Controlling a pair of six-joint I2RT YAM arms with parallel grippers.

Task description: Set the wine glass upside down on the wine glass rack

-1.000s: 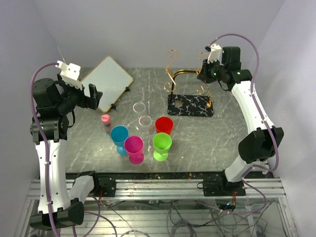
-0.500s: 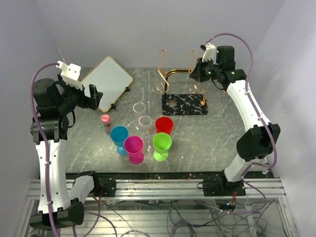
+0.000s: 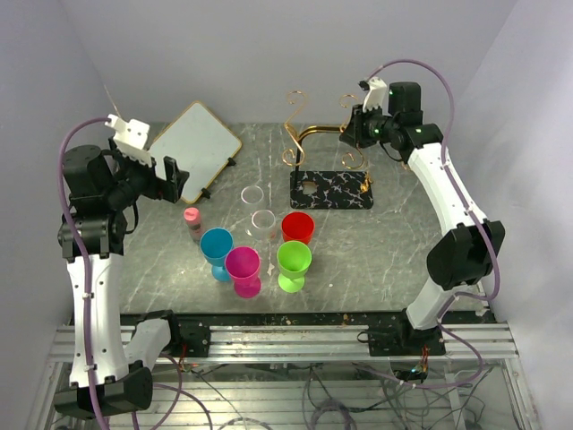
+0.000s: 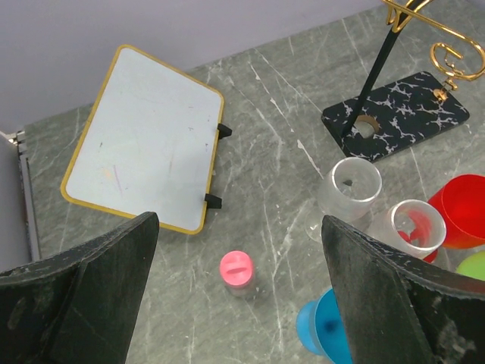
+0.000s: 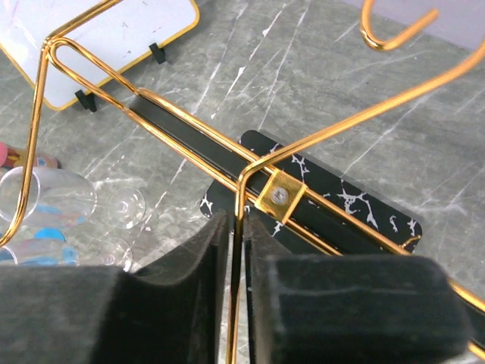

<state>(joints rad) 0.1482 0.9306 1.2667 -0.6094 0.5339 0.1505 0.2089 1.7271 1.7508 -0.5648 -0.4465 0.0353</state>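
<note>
Pinching thin gold wire, the right gripper (image 5: pixel 236 231) holds the wine glass rack (image 5: pixel 342 205); left gripper (image 4: pixel 239 227) spread wide.

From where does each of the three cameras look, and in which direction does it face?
Top external: above and behind the bases, looking down at the table; left arm and right arm show.
Left wrist: on the left arm, looking down at the white board; the open left gripper frames the view.
Right wrist: close above the wine glass rack, whose wire the right gripper pinches.
Both wrist views share the rack's base and the board.
</note>
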